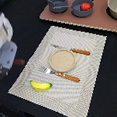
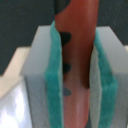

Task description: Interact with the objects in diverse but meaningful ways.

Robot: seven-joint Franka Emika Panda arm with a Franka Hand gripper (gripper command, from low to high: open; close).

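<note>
Hand (image 2: 75, 75): clenched on a reddish-brown, handle-like utensil (image 2: 75, 55), teal pads (image 2: 52, 80) pressing both its flanks in the wrist view. In the exterior view the hand (image 1: 5, 60) sits off the striped beige placemat (image 1: 89, 47), beyond its edge on the exterior view's left, a brown tip (image 1: 18, 62) showing beside it.

On the placemat: round tan plate (image 1: 62, 59) at centre; orange-handled knife (image 1: 74, 51) and orange-handled fork (image 1: 63, 74) flanking it; yellow toy banana (image 1: 40, 86) near the corner closest to the hand.

Beyond the placemat's far edge: brown board (image 1: 99, 21) bearing grey pots, one holding a red tomato (image 1: 85, 6).

Handling advice: keep the utensil level and carry it high over the banana before setting down. Open room, by my judgement: bare placemat right of the banana in the exterior view; dark bench (image 1: 111, 86) past the placemat on the exterior view's right.
</note>
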